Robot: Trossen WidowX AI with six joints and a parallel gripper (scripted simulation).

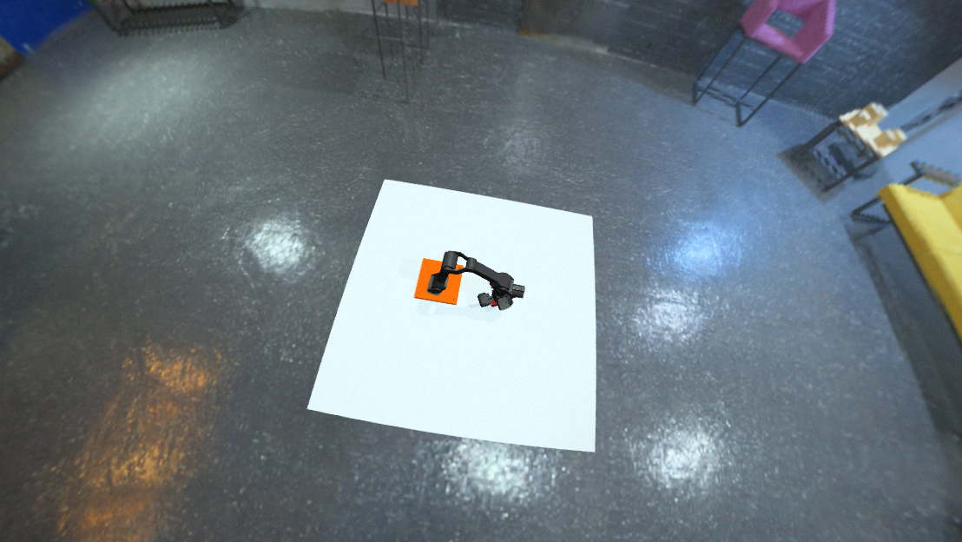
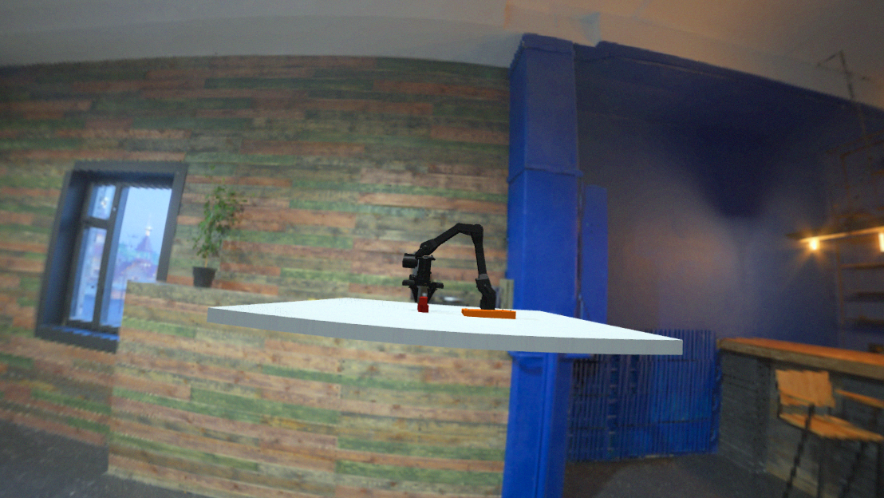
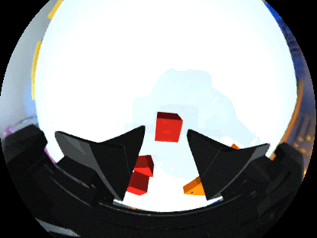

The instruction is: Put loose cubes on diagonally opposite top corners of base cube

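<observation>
I see a small red cube [image 3: 168, 127] on the white tabletop [image 3: 152, 36], below the gap of my black parallel-jaw gripper [image 3: 167, 149], which hangs spread and empty. More red blocks [image 3: 140, 174] sit beside the left finger [image 3: 119, 155]; which is the base I cannot tell.

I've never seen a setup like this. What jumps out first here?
A black robot arm stands on an orange base plate on a white table, reaching down. Its open end effector hangs above a bright red cube lying on the white surface, with nothing between the fingers. More red cubes peek out beside one finger.
</observation>
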